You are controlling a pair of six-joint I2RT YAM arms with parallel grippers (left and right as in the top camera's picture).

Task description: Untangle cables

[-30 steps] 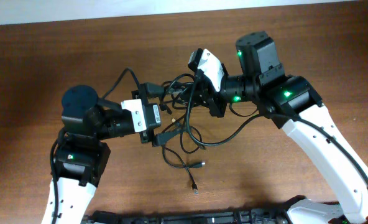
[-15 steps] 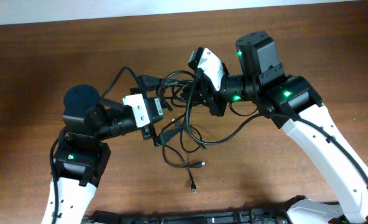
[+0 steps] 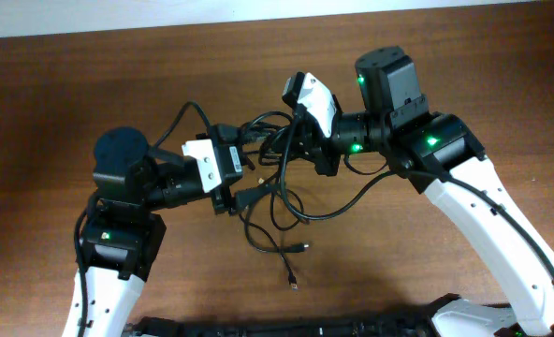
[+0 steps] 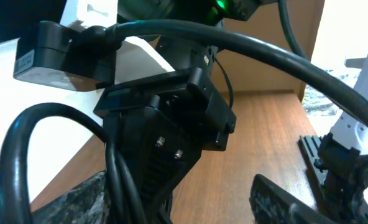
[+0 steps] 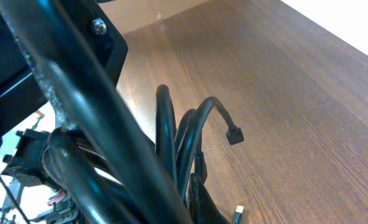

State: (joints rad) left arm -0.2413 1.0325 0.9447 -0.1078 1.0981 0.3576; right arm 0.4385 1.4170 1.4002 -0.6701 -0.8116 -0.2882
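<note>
I've got the cables (image 3: pixel 275 201) bunched mid-table (image 3: pixel 464 56), a bit nearer the far edge than the robot-side edge, w/ both arms nosed into the clump from opposite sides.

The left gripper (image 3: pixel 247 173) sits at the left flank of the tangle. On its wrist cam the fingers (image 4: pixel 78 199) stand well apart, and I see nothing pinched btwn them, tho a cord runs close past the left pad. The right gripper (image 3: pixel 291 145) is buried in the top of the knot and closed right down. It prob has a strand nipped, but I can't confirm that, as the cam is crowded by black cord.

Progress: early, imo. The loops are crossed over each other btwn the two grippers, and no cord lies separate yet. Only two tails trail free toward the robot-side edge, ending in small plugs (image 3: pixel 302 248) (image 3: pixel 293 282). Another plug end (image 5: pixel 235 135) sticks up off the bundle on the right cam.

Left to do: basically all of it, i.e. pick one strand, draw it clear and lay it apart, then repeat.
</note>
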